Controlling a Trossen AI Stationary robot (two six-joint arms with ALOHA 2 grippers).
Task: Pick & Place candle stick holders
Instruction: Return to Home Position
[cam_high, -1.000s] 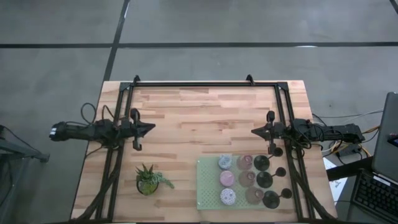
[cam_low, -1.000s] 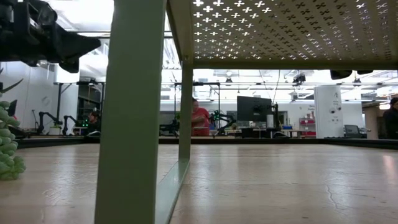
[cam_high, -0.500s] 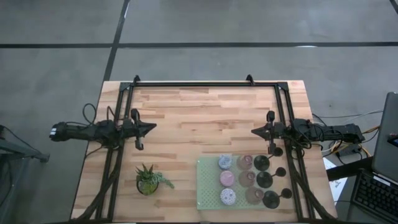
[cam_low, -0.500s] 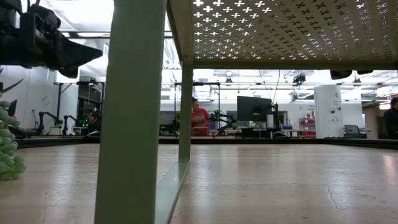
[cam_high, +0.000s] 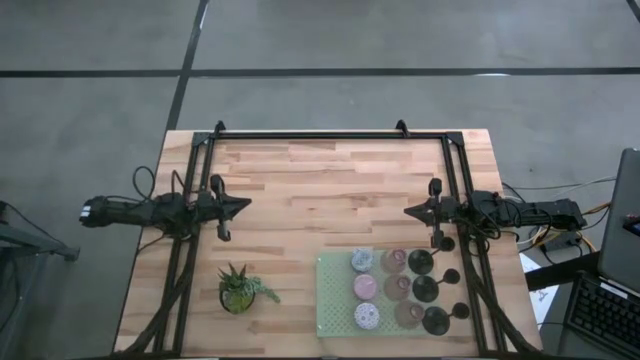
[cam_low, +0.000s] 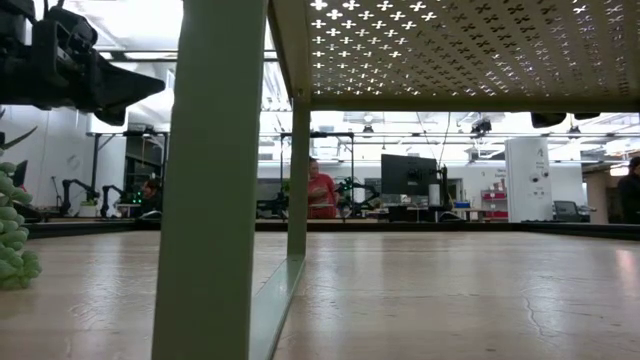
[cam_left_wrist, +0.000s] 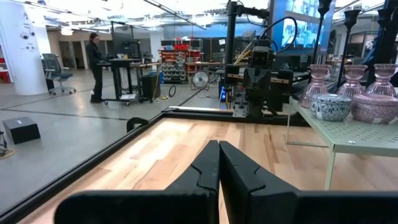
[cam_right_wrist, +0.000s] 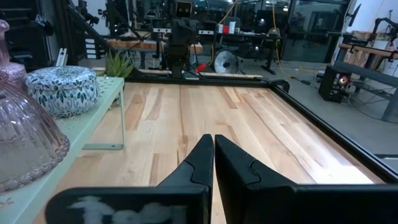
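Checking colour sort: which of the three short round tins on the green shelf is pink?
The middle tin of the column. In the high view, the tin above it and the tin below it are pale bluish-grey.

The counter (cam_high: 320, 190) is pale, streaky wood. The shelf (cam_high: 333, 295) is mint green, dotted with small cross-shaped holes. The pink holders (cam_high: 398, 288) are ribbed glass, the black holders (cam_high: 425, 289) plain, the round holders (cam_high: 366, 287) finely patterned in lilac or blue-on-white. The plant (cam_high: 240, 288) is green.

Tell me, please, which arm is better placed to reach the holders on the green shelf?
Right, probably: the right end effector hangs close to the green shelf; the left end effector is across the table.
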